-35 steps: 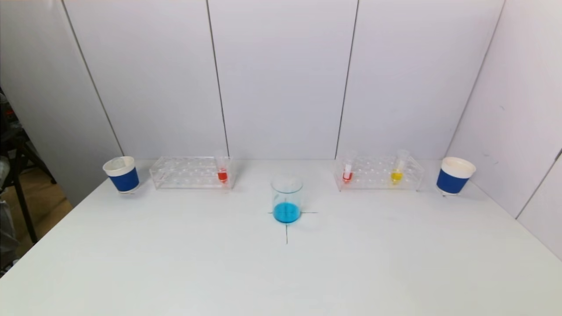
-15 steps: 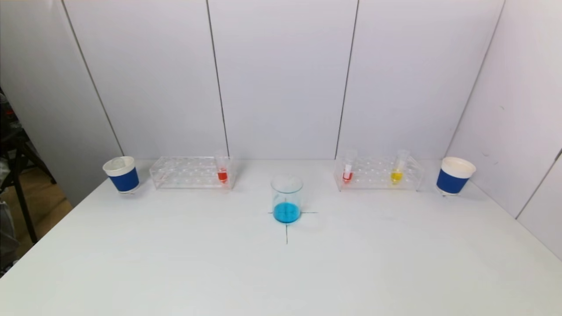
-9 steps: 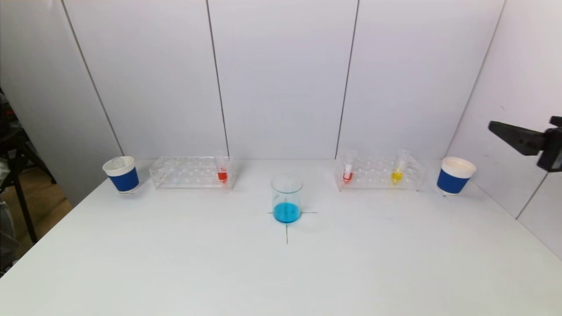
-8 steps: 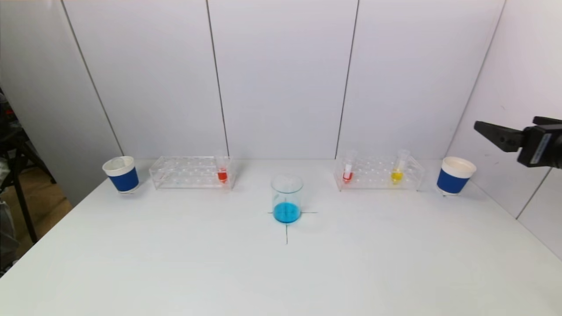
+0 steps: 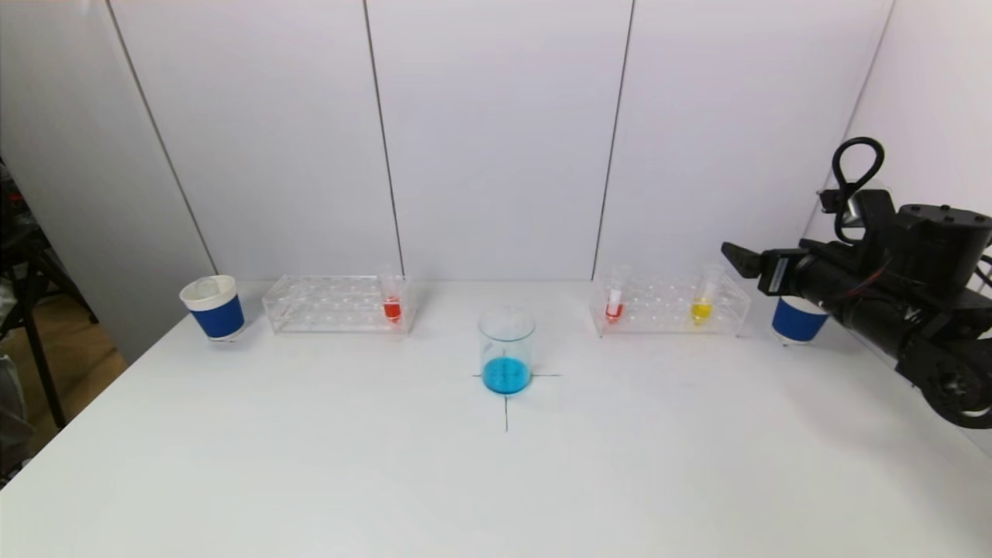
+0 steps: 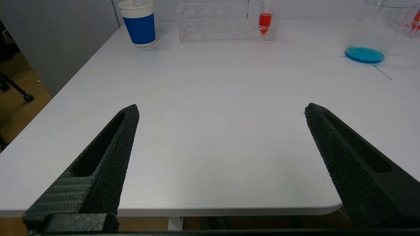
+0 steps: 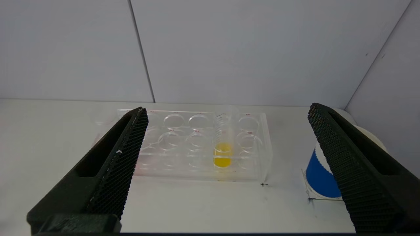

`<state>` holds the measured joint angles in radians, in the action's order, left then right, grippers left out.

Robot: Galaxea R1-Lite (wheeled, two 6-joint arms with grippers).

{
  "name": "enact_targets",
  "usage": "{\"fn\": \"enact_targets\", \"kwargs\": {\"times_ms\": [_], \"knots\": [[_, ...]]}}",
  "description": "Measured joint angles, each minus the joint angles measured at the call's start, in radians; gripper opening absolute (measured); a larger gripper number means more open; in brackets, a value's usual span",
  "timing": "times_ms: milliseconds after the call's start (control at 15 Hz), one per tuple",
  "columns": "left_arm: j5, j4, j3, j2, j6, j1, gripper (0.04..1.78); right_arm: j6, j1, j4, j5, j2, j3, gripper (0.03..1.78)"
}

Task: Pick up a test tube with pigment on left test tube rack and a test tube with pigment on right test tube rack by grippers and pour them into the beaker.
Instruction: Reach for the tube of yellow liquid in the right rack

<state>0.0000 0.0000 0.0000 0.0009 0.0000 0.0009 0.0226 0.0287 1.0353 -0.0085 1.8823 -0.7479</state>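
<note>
A glass beaker (image 5: 506,349) with blue liquid stands mid-table on a cross mark. The clear left rack (image 5: 337,304) holds one tube of red pigment (image 5: 392,308). The clear right rack (image 5: 670,306) holds a red tube (image 5: 614,309) and a yellow tube (image 5: 700,310). My right gripper (image 5: 736,260) is open and empty, just right of the right rack, above the table. In the right wrist view the yellow tube (image 7: 222,154) stands ahead between the fingers. My left gripper (image 6: 221,109) is open and empty, back at the table's near edge, out of the head view.
A blue and white paper cup (image 5: 214,308) stands left of the left rack. Another one (image 5: 797,319) stands right of the right rack, partly behind my right arm. White walls close the back and the right side.
My right arm has come in from the right edge and moved left toward the right rack. The tubes, racks and beaker have not moved.
</note>
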Motion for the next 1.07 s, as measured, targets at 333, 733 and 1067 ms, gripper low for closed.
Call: {"fn": "enact_targets", "kwargs": {"times_ms": [333,733,1067], "knots": [[0.000,0.000,0.000,0.000,0.000,0.000,1.76,0.015,0.010,0.164,-0.014,0.171,-0.005,1.77],[0.000,0.000,0.000,0.000,0.000,0.000,1.76,0.011,0.011,0.224,-0.016,0.267,-0.019,1.77],[0.000,0.000,0.000,0.001,0.000,0.000,1.76,0.012,0.011,0.254,-0.045,0.326,-0.045,1.77]]}}
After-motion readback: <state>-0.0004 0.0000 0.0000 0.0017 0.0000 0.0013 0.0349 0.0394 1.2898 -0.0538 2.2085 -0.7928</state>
